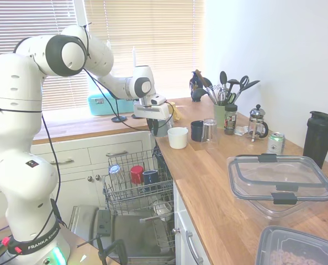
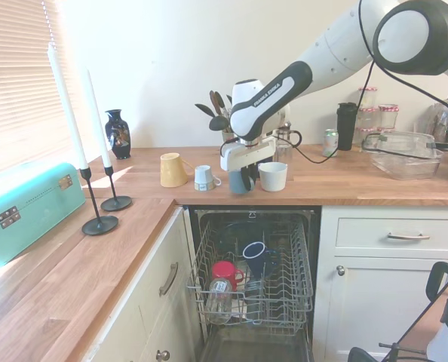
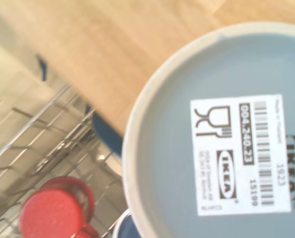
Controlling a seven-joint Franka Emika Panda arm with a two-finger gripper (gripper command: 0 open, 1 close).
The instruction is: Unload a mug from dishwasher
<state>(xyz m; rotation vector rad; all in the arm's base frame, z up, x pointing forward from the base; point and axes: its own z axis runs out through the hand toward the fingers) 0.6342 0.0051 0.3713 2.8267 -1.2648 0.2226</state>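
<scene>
My gripper (image 2: 241,167) is shut on the slate grey-blue mug (image 2: 240,180), held at the counter's front edge right above the open dishwasher (image 2: 254,294). From the first exterior view the mug (image 1: 163,128) shows only as a grey sliver below the wrist, next to a white mug (image 1: 178,137). The wrist view is filled by the mug's grey base (image 3: 177,158) with a barcode label. Whether the mug touches the counter I cannot tell. Below, the wire rack (image 1: 122,193) is pulled out over the dropped door (image 1: 125,232).
A red mug (image 2: 224,273) and a navy mug (image 2: 254,253) stay in the rack. On the counter near the gripper stand a white mug (image 2: 273,175), an upturned small cup (image 2: 204,178) and an upside-down yellow cup (image 2: 171,170). Candlesticks (image 2: 99,219) stand left.
</scene>
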